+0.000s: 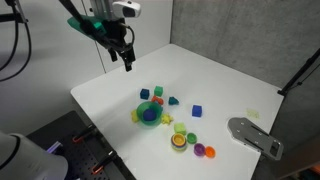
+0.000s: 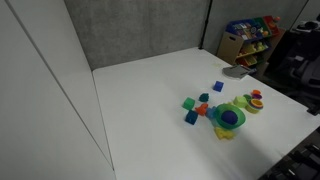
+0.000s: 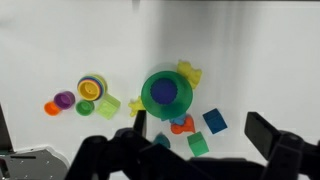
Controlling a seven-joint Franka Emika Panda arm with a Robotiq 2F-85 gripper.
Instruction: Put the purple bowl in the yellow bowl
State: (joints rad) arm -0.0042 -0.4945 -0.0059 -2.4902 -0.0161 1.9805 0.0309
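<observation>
Hovering high, my gripper (image 1: pixel 128 64) spread wide and empty; purple bowl (image 3: pixel 64 99) lies beside yellow bowl (image 3: pixel 90 88), not yet grasped.

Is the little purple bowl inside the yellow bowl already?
No, in the wrist view the purple bowl sits on the white table beside the yellow bowl, not in it, with the small orange bowl next to it.

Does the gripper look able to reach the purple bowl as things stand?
Probably yes: the gripper hangs open above the table, and nothing lies over the purple bowl, though an orange bowl close beside it may crowd one finger.
</observation>
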